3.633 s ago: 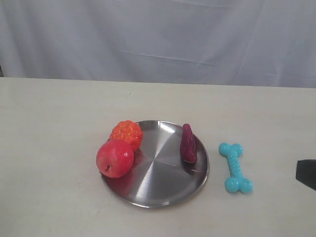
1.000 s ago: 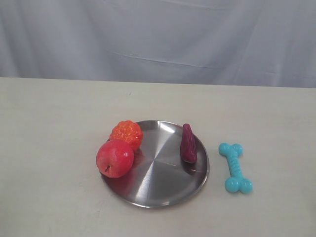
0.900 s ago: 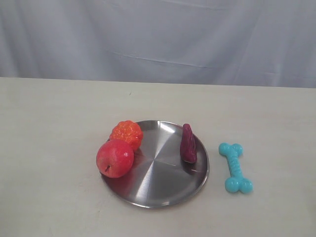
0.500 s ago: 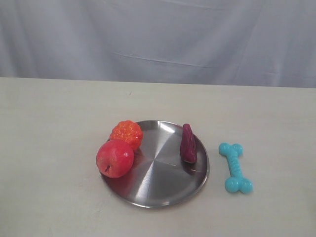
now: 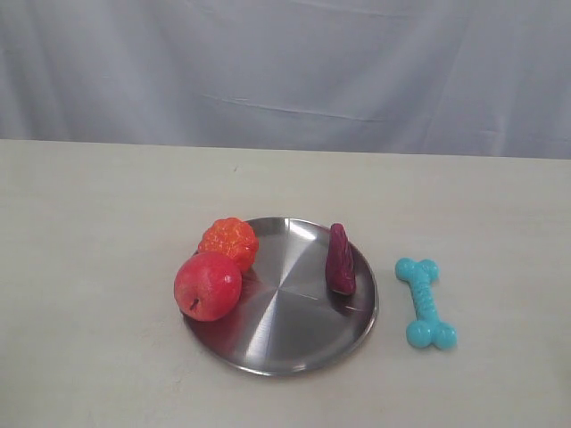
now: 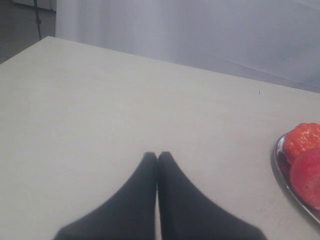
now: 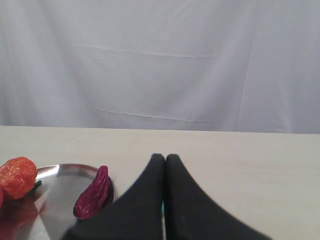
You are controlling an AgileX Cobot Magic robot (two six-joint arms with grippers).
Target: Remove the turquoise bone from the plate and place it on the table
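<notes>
At both wrists, the left end effector (image 6: 157, 156) and the right end effector (image 7: 165, 157) are seen pressed together, with nothing pinched. Outward, the turquoise bone (image 5: 426, 301) is found flat on the bench (image 5: 107, 223), just beside the plate (image 5: 294, 352) at its 3 o'clock, apart from the rim. The placing step is judged done; no further grasp is called for. Open bench is left at 9 and 12 o'clock.

light: soft, even | shadows: faint | glare: plate (image 5: 299, 325) sheen | wrist-view foregrounds blurred
</notes>
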